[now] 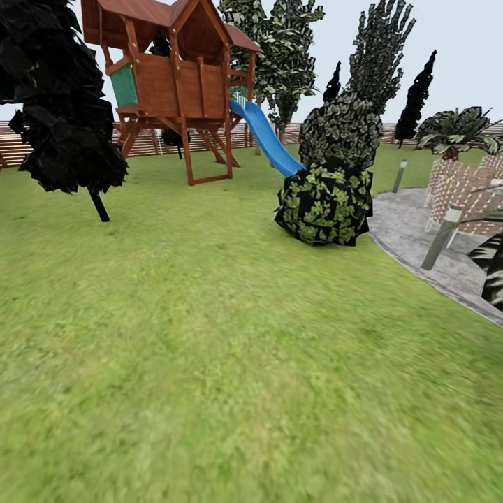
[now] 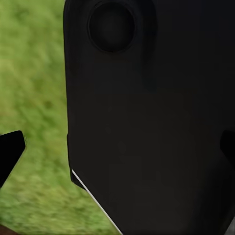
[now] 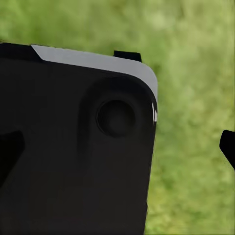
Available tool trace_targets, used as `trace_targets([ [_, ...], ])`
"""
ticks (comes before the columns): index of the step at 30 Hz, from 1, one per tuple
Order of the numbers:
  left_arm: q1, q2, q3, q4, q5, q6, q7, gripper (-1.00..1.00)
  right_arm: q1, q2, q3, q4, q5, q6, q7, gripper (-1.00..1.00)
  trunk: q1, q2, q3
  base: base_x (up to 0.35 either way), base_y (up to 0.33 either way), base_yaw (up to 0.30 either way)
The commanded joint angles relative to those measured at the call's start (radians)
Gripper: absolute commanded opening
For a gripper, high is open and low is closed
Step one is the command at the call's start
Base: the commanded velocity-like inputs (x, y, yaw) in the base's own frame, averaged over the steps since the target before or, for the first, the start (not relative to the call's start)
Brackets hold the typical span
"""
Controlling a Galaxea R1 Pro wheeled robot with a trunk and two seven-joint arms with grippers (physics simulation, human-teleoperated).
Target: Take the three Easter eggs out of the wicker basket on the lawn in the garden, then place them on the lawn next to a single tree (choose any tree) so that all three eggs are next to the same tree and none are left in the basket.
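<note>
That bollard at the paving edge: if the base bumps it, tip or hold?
The bollard stands upright, but it may tip if bumped. It looks slim and tall, likely light. Its foot sits at the paving edge; whether it is anchored cannot be told.

Black glossy body panel with a round recess, pale edge trim; black fingertips poke in.

The lawn was broad, flat, mottled green grass, filling the foreground of the head view and running back to the brown slat fence enclosing the garden. On it stood a wooden playset with a blue slide, a rounded leafy bush and dark thin-trunked trees. Both wrist views showed blurred green, probably the same grass.
</note>
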Motion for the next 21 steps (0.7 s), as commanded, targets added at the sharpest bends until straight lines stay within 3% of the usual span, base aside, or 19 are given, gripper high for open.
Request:
trace_targets([
  [1,0.0,0.0,0.004,0.0,0.001,0.0,0.0,1.0,-0.001,0.0,-0.001,0.001,0.009,-0.003,0.0,1.0,0.001,0.0,-0.001,0.327,0.144,0.0],
  [21,0.0,0.0,0.004,0.0,0.001,0.0,0.0,1.0,-0.001,0.0,0.0,-0.001,0.009,-0.003,0.0,1.0,0.001,0.0,-0.001,0.327,0.144,0.003],
])
